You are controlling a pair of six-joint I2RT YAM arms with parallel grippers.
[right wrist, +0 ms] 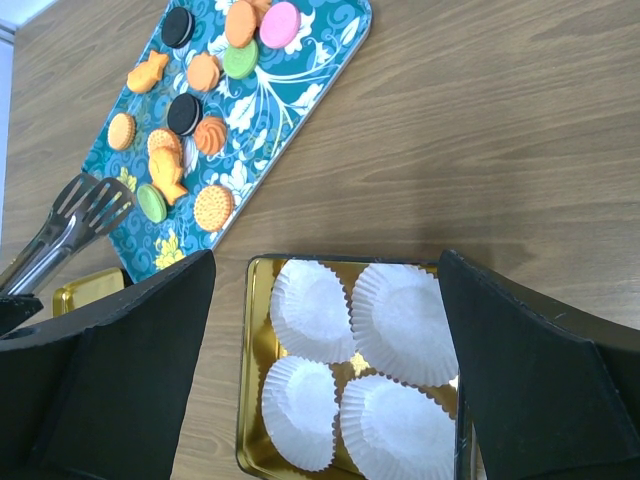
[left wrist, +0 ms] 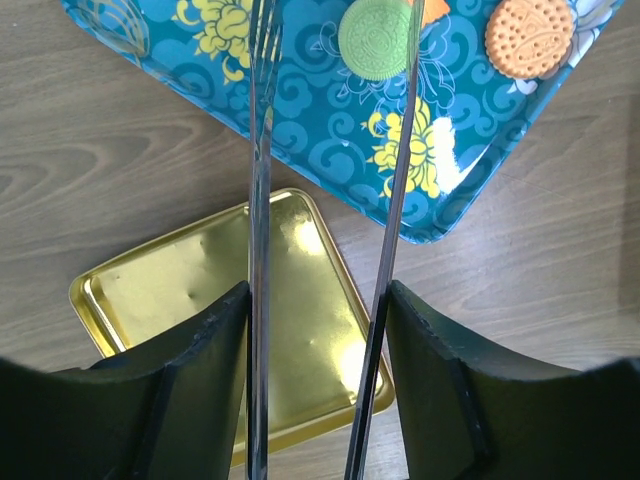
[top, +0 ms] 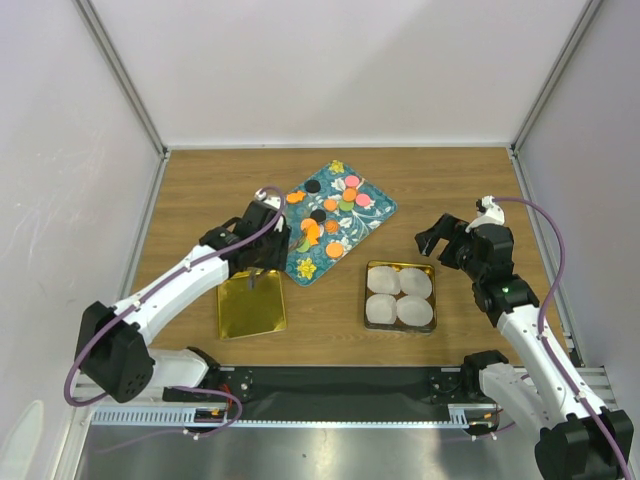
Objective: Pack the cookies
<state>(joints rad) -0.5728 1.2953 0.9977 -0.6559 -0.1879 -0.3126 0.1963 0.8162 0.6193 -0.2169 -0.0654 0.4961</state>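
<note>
The cookies (top: pixel 335 205) lie on a teal floral tray (top: pixel 372 218): small round discs, mostly orange, some green, pink and black. My left gripper (top: pixel 268 236) holds metal tongs (left wrist: pixel 262 180), whose two arms stand apart and empty. The tong tips (right wrist: pixel 92 203) reach over the tray's near corner, close to a green cookie (left wrist: pixel 374 38) and an orange cookie (left wrist: pixel 529 36). My right gripper (top: pixel 436 240) is open and empty, above the gold box (right wrist: pixel 250 400) holding several white paper cups (right wrist: pixel 400 320).
A gold lid (top: pixel 250 306) lies flat left of the box, under my left gripper (left wrist: pixel 318 292). White walls close the table at the back and both sides.
</note>
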